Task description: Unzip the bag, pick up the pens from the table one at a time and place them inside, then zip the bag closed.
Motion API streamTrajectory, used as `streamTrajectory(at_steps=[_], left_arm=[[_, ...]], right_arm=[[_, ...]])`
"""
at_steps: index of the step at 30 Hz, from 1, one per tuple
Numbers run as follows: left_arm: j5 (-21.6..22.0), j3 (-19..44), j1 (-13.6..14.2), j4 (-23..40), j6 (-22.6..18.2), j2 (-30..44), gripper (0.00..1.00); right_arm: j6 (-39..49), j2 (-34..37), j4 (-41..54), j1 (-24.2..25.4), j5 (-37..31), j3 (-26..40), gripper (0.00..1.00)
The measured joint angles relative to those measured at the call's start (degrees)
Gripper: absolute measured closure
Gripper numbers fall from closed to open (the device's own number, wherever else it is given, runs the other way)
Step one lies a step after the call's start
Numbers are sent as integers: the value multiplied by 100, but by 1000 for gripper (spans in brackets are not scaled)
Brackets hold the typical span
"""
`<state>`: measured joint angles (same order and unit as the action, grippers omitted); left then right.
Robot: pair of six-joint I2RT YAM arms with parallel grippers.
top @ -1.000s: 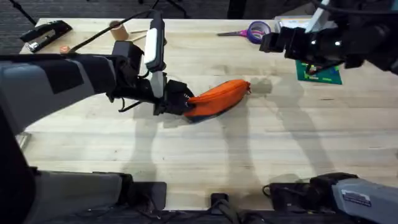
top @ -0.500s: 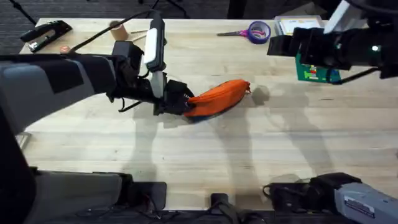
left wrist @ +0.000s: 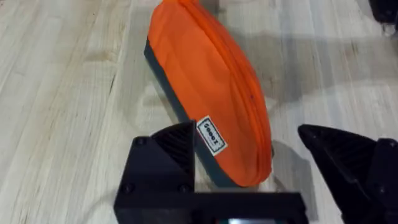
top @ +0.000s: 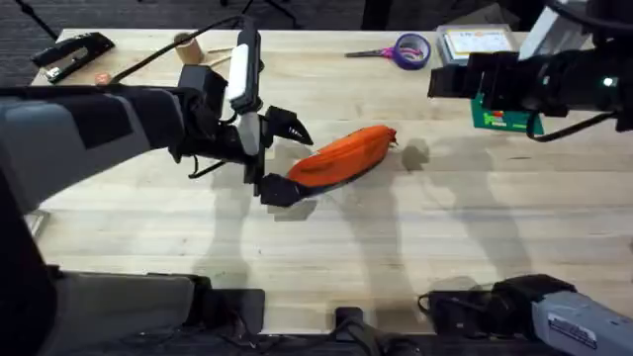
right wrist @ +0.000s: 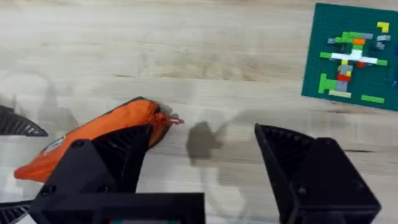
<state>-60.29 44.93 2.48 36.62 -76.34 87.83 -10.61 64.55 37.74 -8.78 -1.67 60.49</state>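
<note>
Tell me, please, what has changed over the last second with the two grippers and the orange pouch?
The left gripper has opened and let go of the bag's end; its fingers now stand apart on either side. The right gripper, open, has shifted slightly to the right, up over the green board. The bag has stayed put on the table.

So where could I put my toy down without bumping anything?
The near half of the table, in front of the orange bag, is bare wood. There is also bare wood between the bag and the green brick plate. The far edge is crowded: stapler, purple-handled scissors, tape roll. The left end effector stands open around the bag's end.
</note>
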Motion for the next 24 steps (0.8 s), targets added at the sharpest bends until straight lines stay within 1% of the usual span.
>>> streamTrajectory(at_steps=[8,10,11,15,19,21,22,24], left_arm=[[23,32,0,2,14,-17,5],[99,97,0,2,139,-100,5],[161,144,0,2,267,-191,5],[388,352,0,2,943,-639,6],[674,519,0,0,1777,-1109,6],[836,538,0,1,2126,-1331,6],[1149,538,0,4,2729,-1725,6],[1395,538,0,7,3167,-2009,6]], right_arm=[[404,-139,94,0,1,0,4],[554,-274,147,0,0,0,4],[637,-357,183,0,0,0,4],[823,-594,365,0,0,0,4],[904,-728,496,0,0,0,4],[924,-782,524,0,0,0,4],[940,-889,636,0,0,0,4],[942,-966,737,0,0,0,4]])
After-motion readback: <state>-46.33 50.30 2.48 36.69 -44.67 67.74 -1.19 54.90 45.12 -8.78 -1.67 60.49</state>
